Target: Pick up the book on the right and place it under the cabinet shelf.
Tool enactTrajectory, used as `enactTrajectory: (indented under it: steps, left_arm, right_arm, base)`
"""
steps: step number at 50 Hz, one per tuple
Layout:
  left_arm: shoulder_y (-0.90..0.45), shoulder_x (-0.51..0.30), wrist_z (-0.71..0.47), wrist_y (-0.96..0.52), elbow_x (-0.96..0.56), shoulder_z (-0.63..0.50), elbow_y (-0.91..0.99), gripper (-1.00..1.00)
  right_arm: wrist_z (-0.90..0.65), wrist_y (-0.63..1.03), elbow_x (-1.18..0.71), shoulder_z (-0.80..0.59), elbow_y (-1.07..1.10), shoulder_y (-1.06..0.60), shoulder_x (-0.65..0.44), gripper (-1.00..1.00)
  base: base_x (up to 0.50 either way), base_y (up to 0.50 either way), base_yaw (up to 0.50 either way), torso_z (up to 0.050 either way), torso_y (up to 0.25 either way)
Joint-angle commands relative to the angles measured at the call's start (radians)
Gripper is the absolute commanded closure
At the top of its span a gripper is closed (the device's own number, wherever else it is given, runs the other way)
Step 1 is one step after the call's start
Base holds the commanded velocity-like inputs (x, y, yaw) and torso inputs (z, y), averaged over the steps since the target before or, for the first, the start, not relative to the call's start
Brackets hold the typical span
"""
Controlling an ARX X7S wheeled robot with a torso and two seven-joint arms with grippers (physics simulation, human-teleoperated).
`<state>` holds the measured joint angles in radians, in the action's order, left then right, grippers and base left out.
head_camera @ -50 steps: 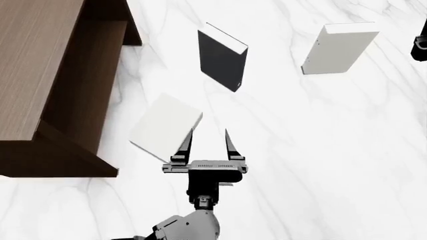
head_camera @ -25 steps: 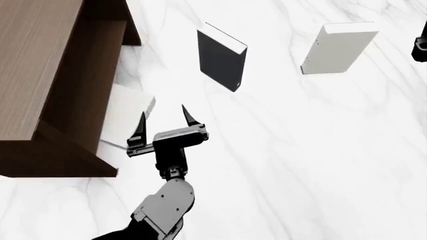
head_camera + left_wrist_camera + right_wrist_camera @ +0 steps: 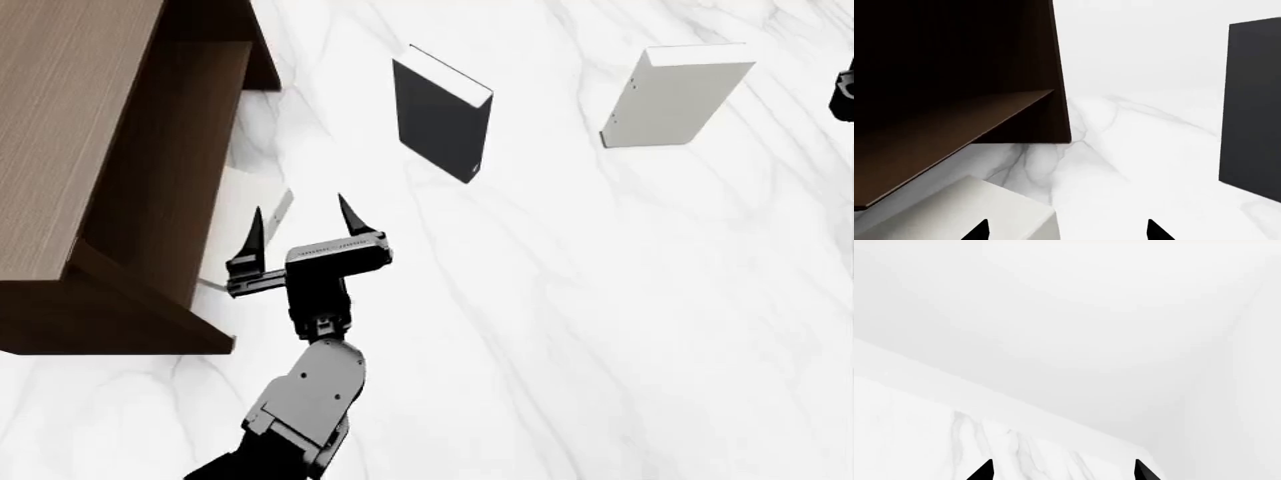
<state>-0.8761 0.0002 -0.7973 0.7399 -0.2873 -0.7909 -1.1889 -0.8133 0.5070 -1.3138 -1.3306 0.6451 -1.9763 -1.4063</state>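
Your left end effector (image 3: 296,222): fingers spread, gripping nothing | thin off-white hardcover book (image 3: 248,215): lying flat just beyond your left fingertip, partly tucked under the large dark brown wood-grain cabinet shelf (image 3: 80,120) | black upright book (image 3: 442,112): ahead to the right | your right end effector (image 3: 1061,471): fingers spread, nothing between them

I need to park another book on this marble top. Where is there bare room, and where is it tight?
Widest bare stretch: the white marble tabletop, nearer than the upright black book and the greyish-white upright book. A narrower lane lies between those two. Crowded: beside the dark brown wooden cabinet, where the off-white book lies partly under it with the open left gripper alongside.
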Motion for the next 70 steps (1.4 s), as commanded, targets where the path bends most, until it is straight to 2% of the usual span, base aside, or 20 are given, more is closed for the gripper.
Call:
enactTrajectory:
  steps: [1,7,12,17,19,22,27,31,45,56,62,70]
  left_arm:
    - [0.006,-0.001,-0.091,-0.091,-0.017,0.378,-0.12,-1.0]
    - [0.007,-0.001,-0.048,-0.117,-0.003,0.439,-0.12,-1.0]
    - [0.004,0.0,0.071,-0.151,-0.063,0.447,-0.12,-1.0]
    - [-0.001,-0.001,0.109,-0.193,-0.006,0.515,-0.12,-1.0]
    - [-0.004,0.0,0.176,-0.228,-0.036,0.52,-0.12,-1.0]
    - [-0.012,0.0,0.293,-0.265,-0.12,0.471,-0.12,-1.0]
    - [-0.024,0.0,0.518,-0.279,-0.323,0.319,-0.12,-1.0]
    - [-0.034,0.0,0.577,-0.287,-0.387,0.247,-0.12,-1.0]
    - [-0.037,0.0,0.595,-0.374,-0.253,0.36,-0.12,-1.0]
    - [-0.048,-0.001,0.533,-0.434,0.048,0.709,-0.12,-1.0]
    - [-0.055,-0.002,0.526,-0.447,0.149,0.817,-0.12,-1.0]
    - [-0.058,-0.006,0.476,-0.468,0.232,0.906,-0.12,-1.0]
  right_arm:
    - [0.001,0.007,0.002,0.008,0.004,-0.008,0.004,-1.0]
    - [0.0,0.018,0.004,0.014,0.004,-0.011,0.015,-1.0]
    - [0.001,0.022,0.007,0.017,0.006,-0.01,0.019,-1.0]
    - [0.001,0.024,0.009,0.02,0.007,-0.008,0.018,-1.0]
    - [0.001,0.026,0.01,0.022,0.009,-0.008,0.018,-1.0]
    - [0.001,0.023,0.013,0.022,0.01,-0.004,0.018,-1.0]
    - [0.0,0.011,0.019,0.02,0.011,0.009,0.014,-1.0]
    - [-0.001,0.002,0.024,0.018,0.012,0.019,0.012,-1.0]
    - [-0.003,0.003,0.017,0.028,0.029,0.024,-0.006,-1.0]
    - [-0.003,0.003,0.022,0.035,0.031,0.028,-0.006,-1.0]
    - [-0.005,0.004,0.027,0.038,0.029,0.032,-0.001,-1.0]
    - [-0.006,0.017,0.027,0.046,0.03,0.028,0.005,-1.0]
  base:
    - [0.0,0.0,0.0,0.0,0.0]
    - [0.0,0.0,0.0,-0.002,-0.005]
    - [0.0,0.0,0.0,0.0,-0.004]
    - [0.0,0.0,0.0,-0.002,-0.007]
    - [0.0,0.0,0.0,-0.005,-0.011]
    - [0.0,0.0,0.0,0.0,-0.007]
    - [0.0,0.0,0.0,-0.004,-0.009]
    - [0.0,0.0,0.0,0.0,-0.005]
    - [0.01,0.0,0.0,-0.004,-0.011]
    - [0.0,0.0,0.0,-0.003,-0.011]
    - [0.0,0.0,0.0,-0.003,-0.009]
    - [0.0,0.0,0.0,-0.004,-0.011]
